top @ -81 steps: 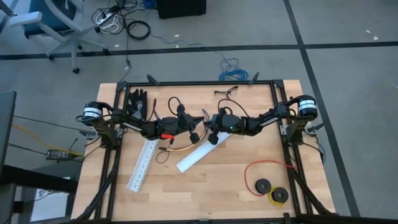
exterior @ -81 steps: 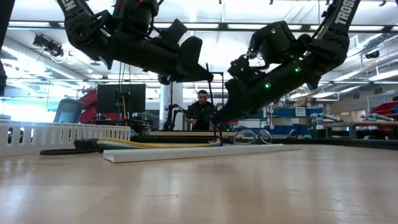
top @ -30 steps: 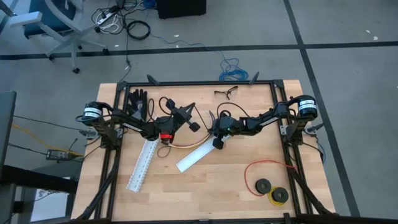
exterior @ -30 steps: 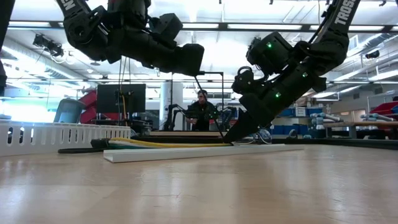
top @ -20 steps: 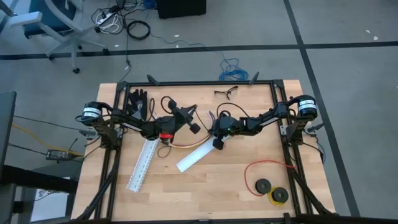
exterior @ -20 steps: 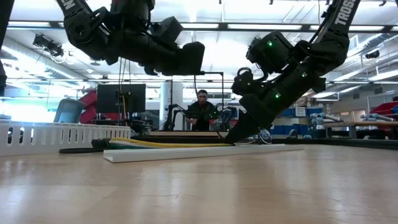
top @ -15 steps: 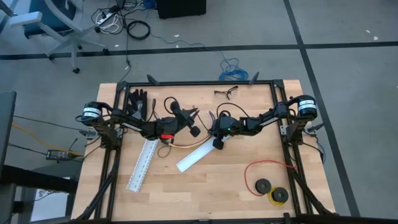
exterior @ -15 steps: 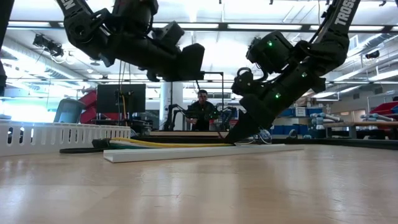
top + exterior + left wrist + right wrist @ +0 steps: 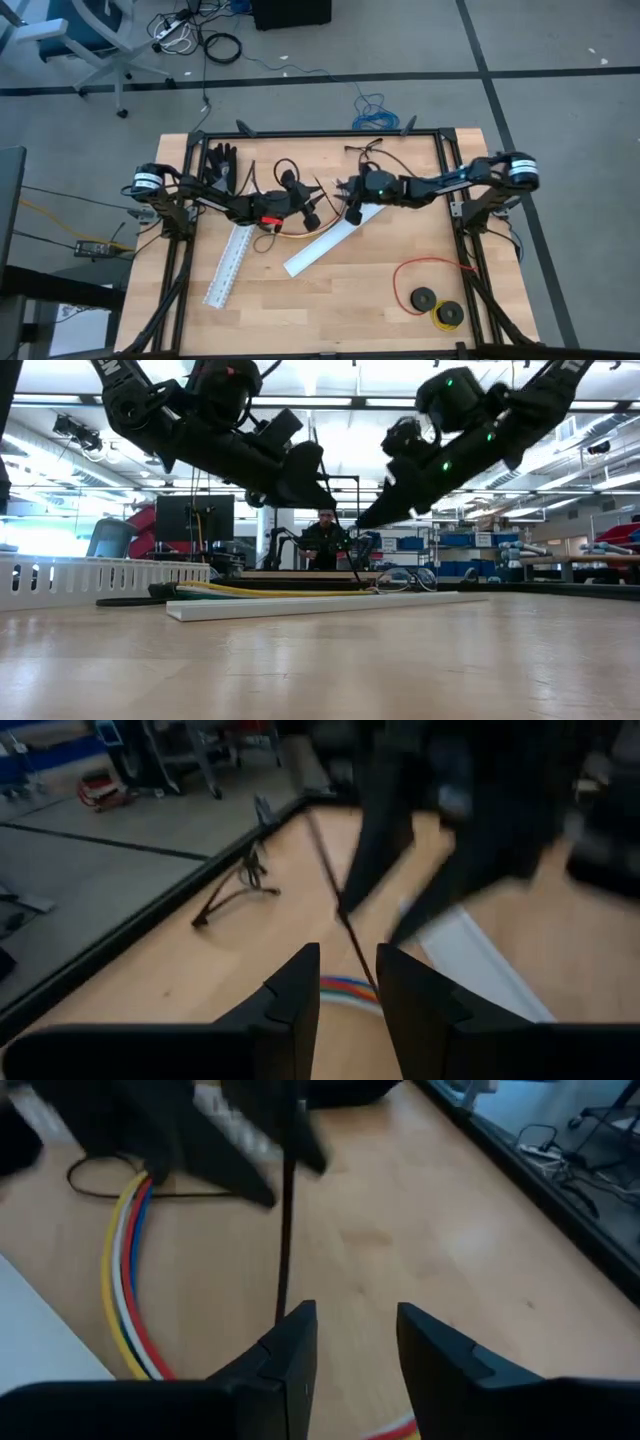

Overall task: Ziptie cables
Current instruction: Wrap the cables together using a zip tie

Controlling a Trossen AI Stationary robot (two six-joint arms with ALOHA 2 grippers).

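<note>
We see both arms reaching to the middle of the table point(image 9: 400, 320), above the cables point(image 9: 290, 233). The left gripper point(image 9: 310, 212) comes in from nine o'clock and hangs above the wood; in its wrist view its fingers point(image 9: 290, 1000) stand a narrow gap apart, a thin black strand point(image 9: 345, 925) rising between them. The right gripper point(image 9: 350, 208) comes in from three o'clock, lifted off the table, its fingers point(image 9: 290, 1355) apart with a thin black strand point(image 9: 286, 1210) running up outside the gap. Neither pinches its strand. The cables lie flat at the table's centre, just below both grippers, beside the white channel point(image 9: 322, 246) at their five o'clock.
</note>
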